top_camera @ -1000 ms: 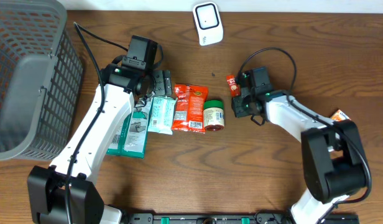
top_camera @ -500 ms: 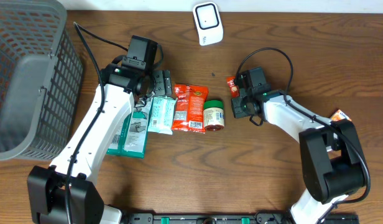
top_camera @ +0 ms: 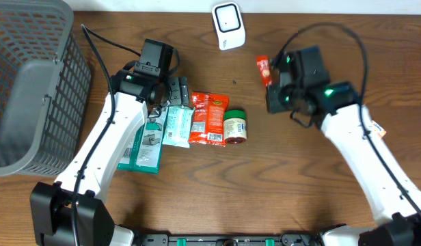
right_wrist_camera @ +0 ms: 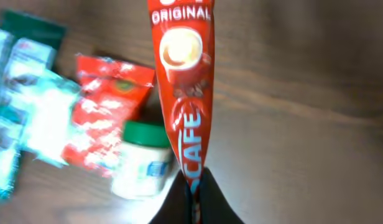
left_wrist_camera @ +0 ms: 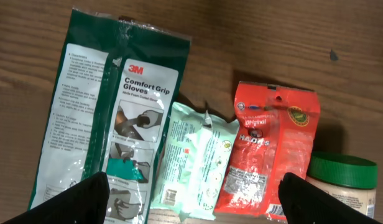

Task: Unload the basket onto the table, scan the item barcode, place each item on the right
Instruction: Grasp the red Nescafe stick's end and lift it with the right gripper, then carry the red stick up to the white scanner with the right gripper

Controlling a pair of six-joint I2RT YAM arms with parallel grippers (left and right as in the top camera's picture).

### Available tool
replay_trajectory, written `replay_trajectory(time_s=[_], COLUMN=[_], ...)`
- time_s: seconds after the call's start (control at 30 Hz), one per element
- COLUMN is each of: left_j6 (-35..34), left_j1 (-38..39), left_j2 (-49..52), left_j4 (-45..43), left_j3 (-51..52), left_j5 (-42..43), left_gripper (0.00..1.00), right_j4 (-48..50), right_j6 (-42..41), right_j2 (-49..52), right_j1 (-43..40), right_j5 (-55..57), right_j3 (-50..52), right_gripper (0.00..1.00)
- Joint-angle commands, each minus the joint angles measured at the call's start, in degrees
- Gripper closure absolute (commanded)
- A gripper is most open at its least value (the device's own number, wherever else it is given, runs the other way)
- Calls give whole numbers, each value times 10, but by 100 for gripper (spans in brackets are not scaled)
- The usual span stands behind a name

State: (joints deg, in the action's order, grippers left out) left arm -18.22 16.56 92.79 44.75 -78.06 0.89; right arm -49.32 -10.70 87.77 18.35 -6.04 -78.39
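right fingers pinched shut on sachet, held above tabletop | left fingers spread wide, empty, over packets

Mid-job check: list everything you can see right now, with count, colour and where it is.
table: one, brown wood, under everything
basket: one, grey, left end of the table
scanner: one, white, far edge, centre
coffee sachet: one, red, held near the scanner
glove pack: one, green, left end of the row
wipes pack: one, pale green, beside the glove pack
snack packet: one, red, between wipes pack and jar
jar: one, pale with green lid, right end of the row
left gripper: black, open, above the row
right gripper: black, shut on the coffee sachet
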Motion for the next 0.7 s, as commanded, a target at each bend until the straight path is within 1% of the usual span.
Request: replay_trajectory(time_s=[0.0, 0.13, 0.3, 0.43, 0.67], left_j6=[-5, -5, -5, -5, -5], left_j1=[-2, -2, -2, -2, -2], left_j2=[1, 1, 1, 1, 1], left_j4=[2, 2, 2, 2, 2], left_j3=[2, 2, 2, 2, 2], left_j5=[-9, -9, -10, -9, -9], left_gripper=[12, 13, 13, 13, 13], right_j4=[-78, -177, -269, -304, -343], right_j6=[-12, -13, 6, 10, 79], right_j2=[13, 39, 83, 107, 128], right_j1=[1, -1, -19, -37, -64], right_j5=[-45, -56, -196, -260, -391], right_j3=[-105, -200, -280, -298, -297], right_gripper=[99, 99, 99, 99, 99])
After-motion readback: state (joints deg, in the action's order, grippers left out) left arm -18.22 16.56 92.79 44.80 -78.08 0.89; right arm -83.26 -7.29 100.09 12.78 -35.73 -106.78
